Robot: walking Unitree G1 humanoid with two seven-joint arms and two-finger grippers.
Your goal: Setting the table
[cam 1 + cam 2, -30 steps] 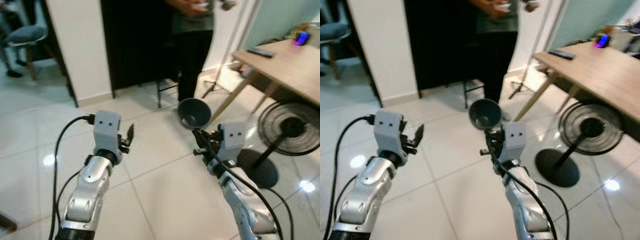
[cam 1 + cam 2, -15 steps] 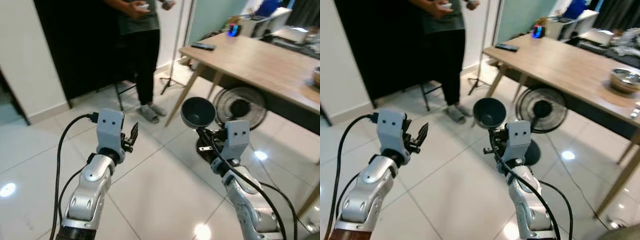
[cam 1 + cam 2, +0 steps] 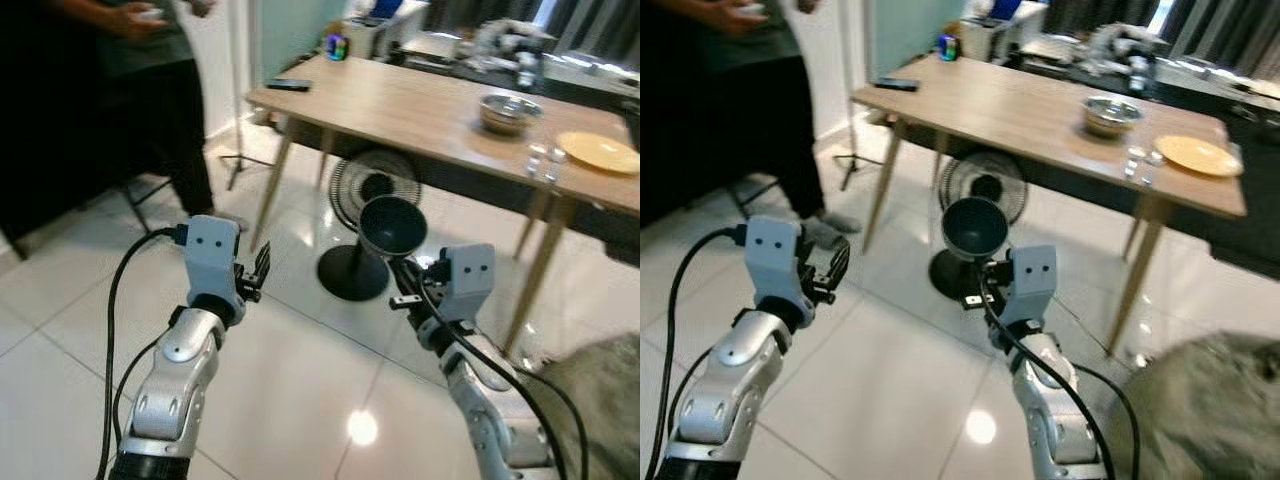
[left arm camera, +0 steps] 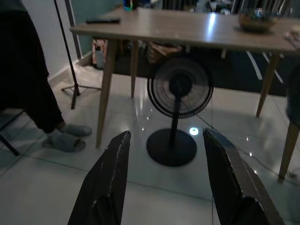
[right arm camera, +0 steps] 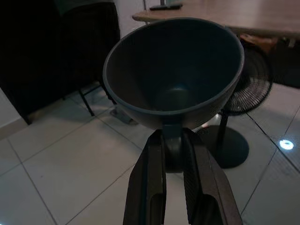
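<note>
We carry the dark bowl [image 3: 392, 226] upright, its underside clamped in our right pincer [image 5: 174, 140], so it arrives ready for the far desk [image 3: 420, 112], while our left pincer [image 4: 164, 154] waits apart and empty.

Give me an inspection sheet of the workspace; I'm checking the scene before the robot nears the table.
Surface: long light wooden table on slanted legs, over glossy white floor tiles.
Job's things: dark grey round bowl clamped at its underside by the right hand, held in the air short of the table.
Clutter: shiny metal bowl, round yellow plate, silver cutlery, black remote.
Hands: left hand open, holding nothing.
Cables: black cable looping along the left arm; another down the right arm.
Surroundings: black pedestal fan under the table, a standing person, grey rug.
</note>
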